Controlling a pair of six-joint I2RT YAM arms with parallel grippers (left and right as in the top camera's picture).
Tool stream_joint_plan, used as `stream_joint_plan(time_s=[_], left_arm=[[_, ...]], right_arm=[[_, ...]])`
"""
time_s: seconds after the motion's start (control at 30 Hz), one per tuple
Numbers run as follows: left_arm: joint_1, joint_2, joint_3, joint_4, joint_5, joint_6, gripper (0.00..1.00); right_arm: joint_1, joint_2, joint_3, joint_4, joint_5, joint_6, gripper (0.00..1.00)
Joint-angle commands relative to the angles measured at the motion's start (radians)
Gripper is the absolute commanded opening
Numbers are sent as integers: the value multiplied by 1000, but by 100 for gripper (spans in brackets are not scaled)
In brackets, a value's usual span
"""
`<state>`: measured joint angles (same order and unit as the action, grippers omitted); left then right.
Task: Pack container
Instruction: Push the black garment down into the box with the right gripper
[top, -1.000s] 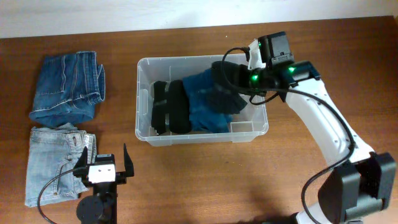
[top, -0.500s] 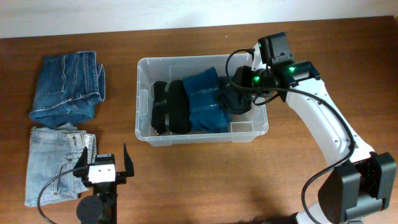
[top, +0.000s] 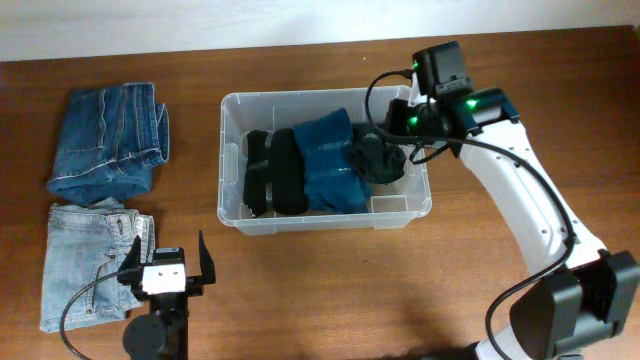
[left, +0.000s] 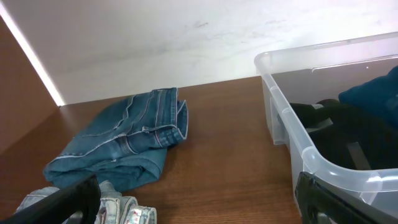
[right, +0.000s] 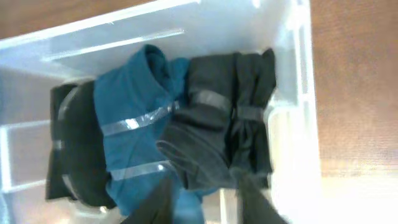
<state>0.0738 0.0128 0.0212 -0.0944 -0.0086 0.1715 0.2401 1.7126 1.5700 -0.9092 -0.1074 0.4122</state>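
While the right gripper (right: 205, 190) is hovering over the right end of the container (top: 300, 95), the clear bin is sitting mid-table toward the far edge, long side facing me, probably so that either arm is reaching it easily. Inside, a black garment (top: 272, 172), a teal garment (top: 328, 160) and a dark grey garment (top: 375, 158) are lying side by side from left to right. That packing seems meant to be using the floor of the bin in tidy strips rather than a heap. The right arm's fingers (right: 255, 199) are showing blurred and somewhat apart just above the grey bundle, and I cannot tell whether they are pinching cloth or hanging free of it. Near the table's front edge, toward the left corner, the left gripper (top: 168, 250) is resting with its jaws spread wide and nothing between them, likely readying for its own pick. Along the left edge, folded dark jeans (top: 110, 140) are lying toward the far corner and folded pale jeans (top: 85, 265) toward the near one, on the left arm's side. They are looking like the next things to go in, though the bin is offering little bare floor.
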Motion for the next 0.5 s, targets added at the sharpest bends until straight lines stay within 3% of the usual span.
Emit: stream_joint_plan(time_s=[0.0, 0.07, 0.17, 0.47], left_arm=[[-6, -7, -6, -1, -6, 2, 100], [-6, -7, -6, -1, -6, 2, 100], [-6, -7, -6, 0, -6, 2, 100], [-6, -7, -6, 0, -6, 2, 100]], right_arm=[[49, 40, 17, 0, 125, 3, 15], [76, 71, 17, 6, 146, -1, 7], [105, 117, 17, 15, 203, -3, 4], [117, 252, 17, 35, 277, 0, 4]])
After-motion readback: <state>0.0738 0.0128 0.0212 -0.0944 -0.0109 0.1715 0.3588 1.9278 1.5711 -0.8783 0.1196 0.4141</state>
